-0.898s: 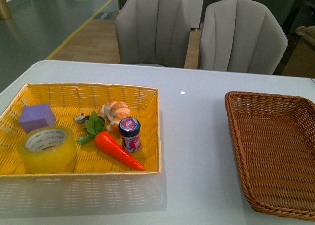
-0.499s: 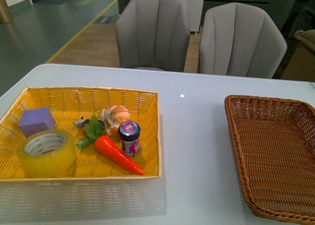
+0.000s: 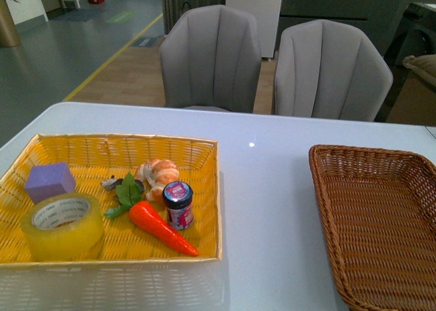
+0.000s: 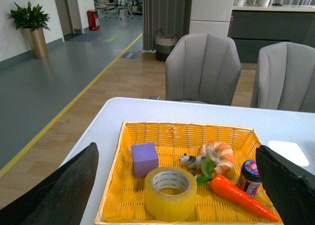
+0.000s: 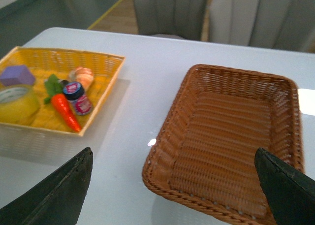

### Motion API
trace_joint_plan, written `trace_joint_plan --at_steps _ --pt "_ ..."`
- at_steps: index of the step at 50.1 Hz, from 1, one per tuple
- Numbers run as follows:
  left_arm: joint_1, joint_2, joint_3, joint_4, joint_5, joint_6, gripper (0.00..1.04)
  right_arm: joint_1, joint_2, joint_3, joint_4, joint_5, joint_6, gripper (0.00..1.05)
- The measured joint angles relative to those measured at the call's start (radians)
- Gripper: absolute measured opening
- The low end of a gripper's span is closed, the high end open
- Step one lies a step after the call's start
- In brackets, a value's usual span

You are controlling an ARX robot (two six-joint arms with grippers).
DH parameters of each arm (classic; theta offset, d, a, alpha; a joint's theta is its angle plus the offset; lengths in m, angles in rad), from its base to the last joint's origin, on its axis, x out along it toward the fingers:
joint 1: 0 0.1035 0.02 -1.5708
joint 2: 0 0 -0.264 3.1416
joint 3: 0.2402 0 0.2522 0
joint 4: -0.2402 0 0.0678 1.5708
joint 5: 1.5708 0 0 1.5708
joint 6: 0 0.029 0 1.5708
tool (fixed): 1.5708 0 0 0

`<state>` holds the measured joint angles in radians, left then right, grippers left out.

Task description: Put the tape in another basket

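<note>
The tape (image 3: 63, 226), a wide yellowish roll with a white core, lies flat in the near left corner of the yellow basket (image 3: 122, 139). It also shows in the left wrist view as tape (image 4: 171, 193) and in the right wrist view as tape (image 5: 17, 103). The dark brown basket (image 3: 381, 222) stands to the right on the white table with nothing in it. My left gripper (image 4: 175, 148) hangs open above and in front of the yellow basket (image 4: 187, 129), holding nothing. My right gripper (image 5: 173, 152) is open above the brown basket's (image 5: 231, 131) near left corner. Neither arm shows in the front view.
Beside the tape sit a purple cube (image 3: 49, 181), a toy carrot (image 3: 162, 227), a small jar (image 3: 178, 204), a croissant-like toy (image 3: 158, 173) and a green leaf (image 3: 127, 190). Two grey chairs (image 3: 211, 56) stand behind the table (image 3: 272, 188).
The whole scene has slid lower in the front view, showing more of the chairs and floor behind. The things keep their places in the baskets.
</note>
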<state>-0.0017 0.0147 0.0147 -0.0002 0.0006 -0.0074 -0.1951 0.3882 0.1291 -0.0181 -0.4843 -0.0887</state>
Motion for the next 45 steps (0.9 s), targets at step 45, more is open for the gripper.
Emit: trace_joint_plan --at_steps 45 --pt "0.000 0.000 0.000 0.000 0.000 0.000 0.96 -0.148 1.924 0.885 0.502 0.222 -0.118 0.76"
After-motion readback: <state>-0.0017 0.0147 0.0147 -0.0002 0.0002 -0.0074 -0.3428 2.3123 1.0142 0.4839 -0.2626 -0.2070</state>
